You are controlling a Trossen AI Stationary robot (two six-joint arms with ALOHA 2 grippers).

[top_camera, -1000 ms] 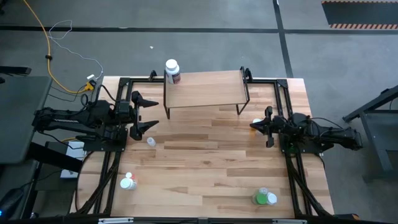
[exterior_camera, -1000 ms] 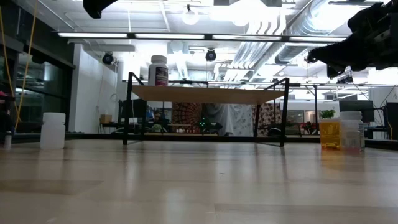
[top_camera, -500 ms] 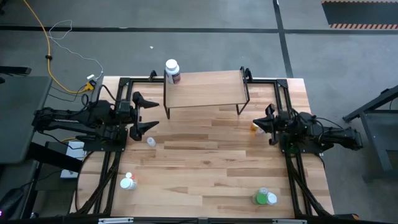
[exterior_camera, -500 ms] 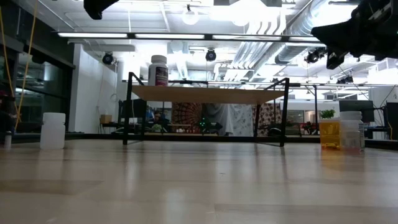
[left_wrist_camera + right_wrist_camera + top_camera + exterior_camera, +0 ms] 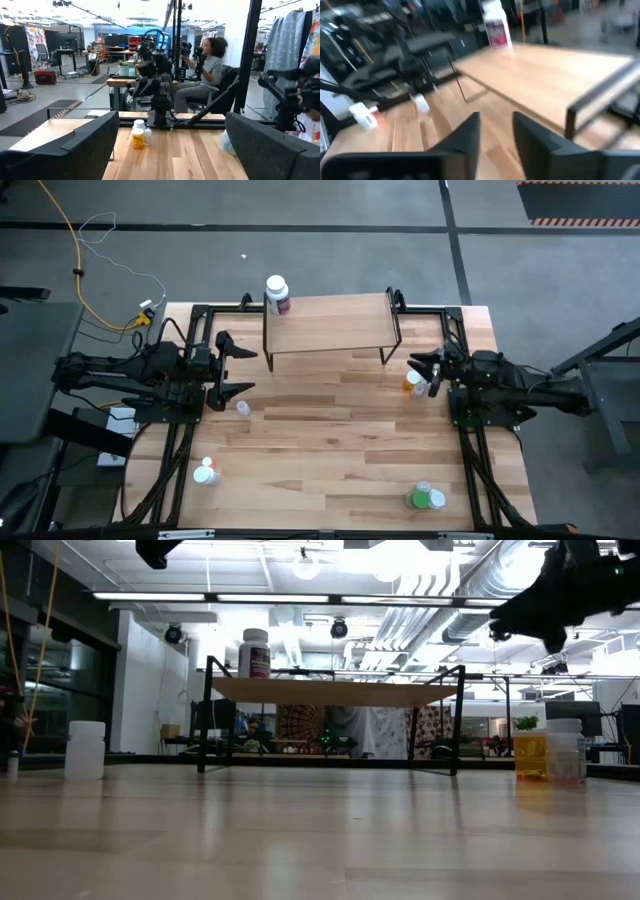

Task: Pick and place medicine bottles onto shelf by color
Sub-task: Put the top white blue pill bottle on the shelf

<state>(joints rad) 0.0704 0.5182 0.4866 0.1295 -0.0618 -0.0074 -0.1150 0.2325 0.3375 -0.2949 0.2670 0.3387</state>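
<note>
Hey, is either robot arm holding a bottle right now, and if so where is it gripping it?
Neither. The left gripper is wide open over bare table, and the right gripper has nothing between its jaws; the orange bottle stands on the table beside it.

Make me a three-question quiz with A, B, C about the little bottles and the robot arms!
1. Where is the green bottle?
A. On the shelf
B. On the table, on the right arm's side
C. In an end effector

2. How many bottles stand on the shelf?
A. None
B. One
C. Three

3. How is the left end effector?
A. Open and empty
B. Shut on a bottle
C. Shut on a shelf leg

Answers:
1. B: the high view shows it on the tabletop, far from the shelf, with nothing holding it.
2. B: just one white bottle stands at a shelf corner.
3. A: its fingers are spread wide with nothing between them.
</note>
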